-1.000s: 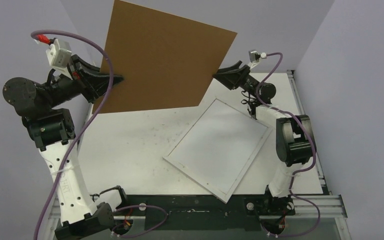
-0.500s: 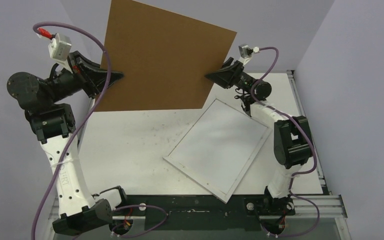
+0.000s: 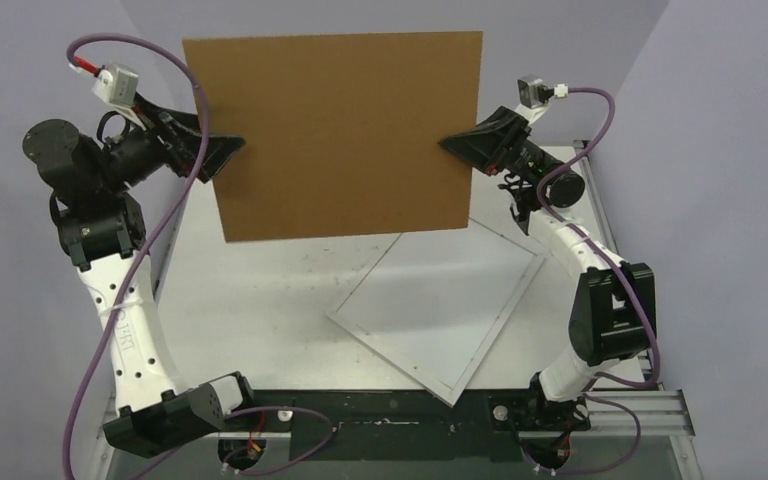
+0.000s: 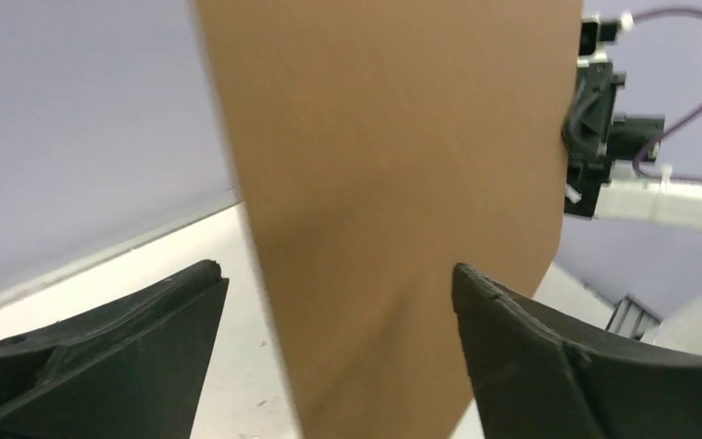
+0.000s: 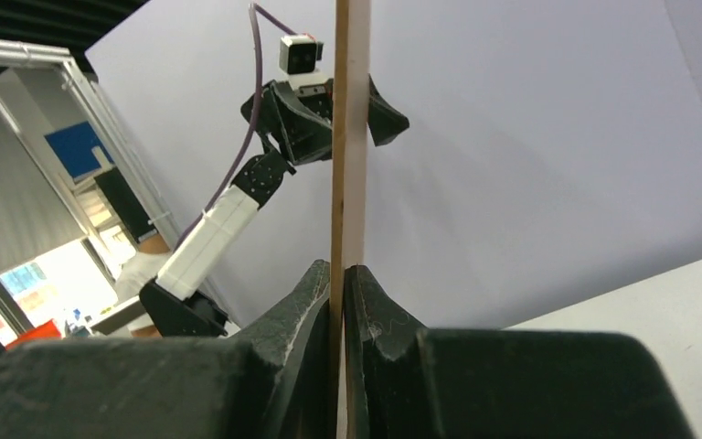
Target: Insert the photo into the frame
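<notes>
We see a brown backing board (image 3: 335,135) standing upright in the air above the far half of the bench (image 3: 260,290), its broad face toward the top camera. The right gripper (image 5: 339,274) is pressed together on the board's right edge, pinching it. The left gripper (image 4: 335,274) is spread wide, with the board's left edge between its fingers and a gap showing on either side. The frame (image 3: 440,300) lies flat on the bench below, turned at an angle. It sits right of the middle, one corner reaching the near edge.
</notes>
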{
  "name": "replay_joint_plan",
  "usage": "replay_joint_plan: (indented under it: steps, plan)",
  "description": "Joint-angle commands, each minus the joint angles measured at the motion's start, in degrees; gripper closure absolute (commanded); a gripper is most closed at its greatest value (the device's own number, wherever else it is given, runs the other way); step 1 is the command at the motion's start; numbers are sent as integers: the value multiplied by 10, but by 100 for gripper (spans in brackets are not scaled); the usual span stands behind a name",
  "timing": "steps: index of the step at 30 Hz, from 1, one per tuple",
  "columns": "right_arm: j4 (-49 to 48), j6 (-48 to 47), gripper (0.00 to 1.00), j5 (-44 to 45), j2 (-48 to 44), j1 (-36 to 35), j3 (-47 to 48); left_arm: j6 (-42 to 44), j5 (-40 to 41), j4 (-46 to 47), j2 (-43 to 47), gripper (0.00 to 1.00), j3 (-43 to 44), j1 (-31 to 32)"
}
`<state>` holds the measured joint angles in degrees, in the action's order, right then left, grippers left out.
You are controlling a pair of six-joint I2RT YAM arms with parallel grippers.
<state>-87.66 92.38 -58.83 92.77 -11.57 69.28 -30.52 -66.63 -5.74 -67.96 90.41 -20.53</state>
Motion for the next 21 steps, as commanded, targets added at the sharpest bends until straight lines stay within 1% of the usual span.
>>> replay_joint_plan:
  steps: [1,2,3,5,8,9,10,12,15,17,19,21]
  plan:
    - [-121,87,95,69,-19,38,18,201,112,-216,-16,3,42,15]
    - [-94,73,95,67,-30,44,13,231,131,-252,-20,4,42,21]
    - [-44,43,95,65,-45,51,5,261,152,-282,-24,4,40,29]
    - [92,-52,95,62,-98,61,-4,327,186,-335,-23,4,27,35]
    - [425,-282,95,81,-152,60,36,387,216,-365,-17,4,-13,36]
    - [513,-355,95,109,-157,59,55,400,224,-370,-16,4,-23,36]
    - [569,-378,95,129,-159,61,69,413,235,-373,-14,4,-32,39]
    - [643,-399,95,170,-154,70,90,432,259,-370,-12,4,-49,41]
    - [762,-458,95,244,-153,71,133,468,271,-370,-6,4,-71,42]
    - [795,-483,95,286,-159,71,142,504,264,-389,-1,4,-81,47]
    - [820,-508,95,329,-165,71,154,552,279,-421,6,4,-92,78]
    - [830,-518,95,353,-167,71,162,593,318,-441,19,4,-114,141]
